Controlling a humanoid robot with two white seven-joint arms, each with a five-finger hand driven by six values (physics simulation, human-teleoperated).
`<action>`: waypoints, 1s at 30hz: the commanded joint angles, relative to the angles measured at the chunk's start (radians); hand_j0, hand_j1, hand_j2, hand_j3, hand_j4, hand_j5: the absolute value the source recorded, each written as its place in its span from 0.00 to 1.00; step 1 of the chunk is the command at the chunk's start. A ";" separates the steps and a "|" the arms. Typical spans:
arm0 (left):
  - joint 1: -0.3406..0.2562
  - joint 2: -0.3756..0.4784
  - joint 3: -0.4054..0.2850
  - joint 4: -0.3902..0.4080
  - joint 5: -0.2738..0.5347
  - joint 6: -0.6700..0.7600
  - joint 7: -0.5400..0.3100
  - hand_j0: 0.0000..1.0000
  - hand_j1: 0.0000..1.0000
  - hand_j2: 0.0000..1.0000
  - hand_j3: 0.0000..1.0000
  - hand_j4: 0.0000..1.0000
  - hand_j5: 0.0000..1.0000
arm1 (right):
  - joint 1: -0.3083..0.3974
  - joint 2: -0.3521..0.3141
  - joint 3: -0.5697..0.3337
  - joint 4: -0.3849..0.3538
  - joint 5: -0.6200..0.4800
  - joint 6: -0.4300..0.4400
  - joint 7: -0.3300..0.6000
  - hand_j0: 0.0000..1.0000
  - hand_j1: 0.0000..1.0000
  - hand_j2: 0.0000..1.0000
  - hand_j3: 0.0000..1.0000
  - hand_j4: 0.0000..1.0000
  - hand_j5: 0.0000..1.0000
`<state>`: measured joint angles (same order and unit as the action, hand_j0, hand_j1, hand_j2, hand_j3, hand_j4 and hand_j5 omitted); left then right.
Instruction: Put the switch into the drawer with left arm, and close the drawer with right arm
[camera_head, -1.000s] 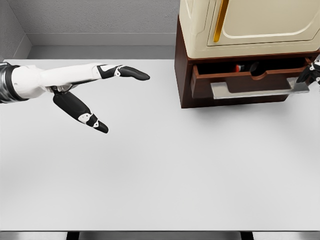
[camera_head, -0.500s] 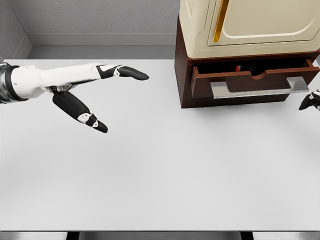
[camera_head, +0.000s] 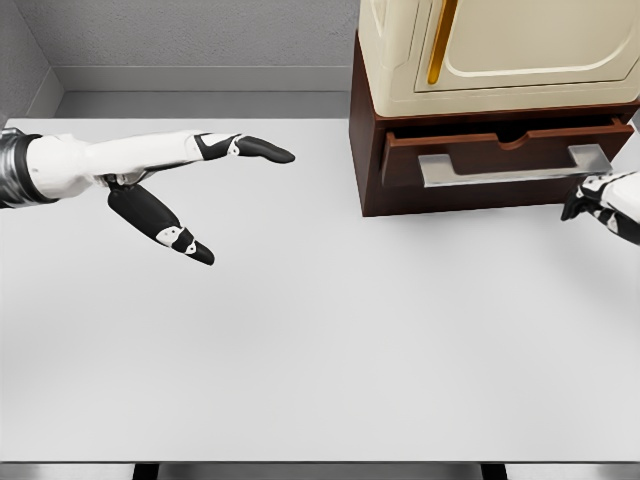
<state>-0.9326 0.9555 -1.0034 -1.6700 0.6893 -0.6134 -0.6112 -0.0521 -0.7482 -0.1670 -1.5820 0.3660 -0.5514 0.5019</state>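
The brown drawer (camera_head: 480, 152) with its grey bar handle (camera_head: 515, 165) is still partly open, sticking out of the dark wooden cabinet (camera_head: 366, 160); a dark gap shows along its top. No switch is visible. My left hand (camera_head: 245, 205) hovers open over the table's left side, fingers stretched out and thumb pointing down, holding nothing. My right hand (camera_head: 598, 203) shows partly at the right edge, just below and right of the handle's end, against it.
A cream appliance (camera_head: 500, 50) with a yellow strip sits on top of the cabinet. The white table (camera_head: 330, 340) spreads across the view, with a grey wall behind it.
The drawer has slid inward from half open to a smaller opening, hiding the red and black item seen inside earlier. My right hand came off the handle, dropped lower and is now against it again. The left hand barely moved.
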 joint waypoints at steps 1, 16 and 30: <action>0.000 0.000 0.000 0.001 0.007 0.003 0.000 1.00 1.00 1.00 1.00 1.00 1.00 | 0.000 0.001 0.011 0.005 -0.010 0.008 -0.005 0.38 0.38 0.38 0.38 0.38 0.38; 0.000 0.000 -0.001 0.001 -0.001 0.003 0.000 1.00 1.00 1.00 1.00 1.00 1.00 | -0.103 0.000 0.081 0.073 -0.004 0.037 -0.005 0.38 0.38 0.38 0.38 0.38 0.38; 0.000 0.000 -0.001 0.006 -0.008 0.003 0.000 1.00 1.00 1.00 1.00 1.00 1.00 | -0.153 -0.007 0.127 0.102 0.001 0.021 -0.006 0.38 0.38 0.38 0.38 0.38 0.38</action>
<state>-0.9342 0.9560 -1.0049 -1.6656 0.6736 -0.6130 -0.6110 -0.2010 -0.7536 -0.0509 -1.4808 0.3183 -0.5003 0.4902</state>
